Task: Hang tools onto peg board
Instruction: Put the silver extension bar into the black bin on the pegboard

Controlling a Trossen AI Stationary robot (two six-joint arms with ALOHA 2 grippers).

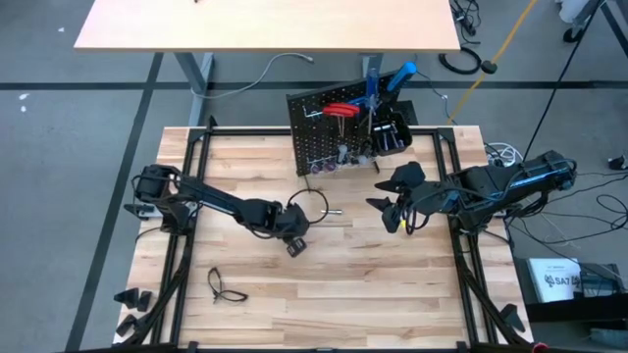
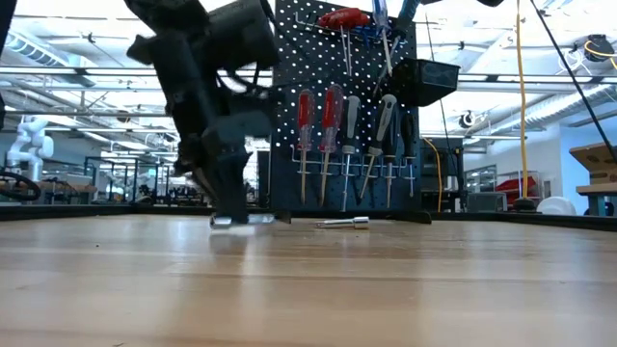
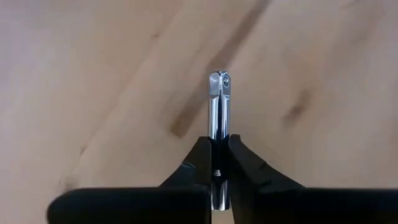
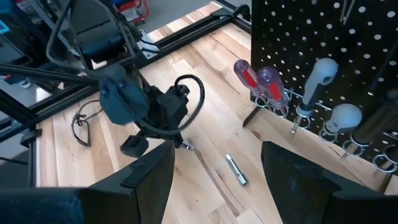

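The table (image 1: pixel 324 284) is pale butcher-block wood with a black frame along its sides, standing on grey floor; a second tan tabletop (image 1: pixel 265 25) lies beyond it. The low view looks across into a bright, open workshop.

The peg board (image 1: pixel 334 132) stands upright at the far middle of the table — black, perforated, on thin legs. Along its silver rail hang screwdrivers (image 2: pixel 318 120) with red, clear and grey handles, shafts down; a red-handled tool (image 1: pixel 340 109) and a blue-handled one (image 1: pixel 400 76) sit near its top, and a small black bin (image 2: pixel 424 79) is fixed to one side.

The left gripper (image 3: pixel 217 158) is down at the table surface in front of the board, its fingers closed narrowly on a short silver bit (image 3: pixel 217 118), which sticks out forward between them just above the wood. A second silver bit (image 2: pixel 344 223) lies loose on the table close by, between that gripper and the board.

The right gripper (image 1: pixel 392 196) hovers beside the board's right end, fingers spread wide and holding nothing.

A pair of black-framed glasses (image 1: pixel 224 286) lies on the near left of the table, well apart from both arms.
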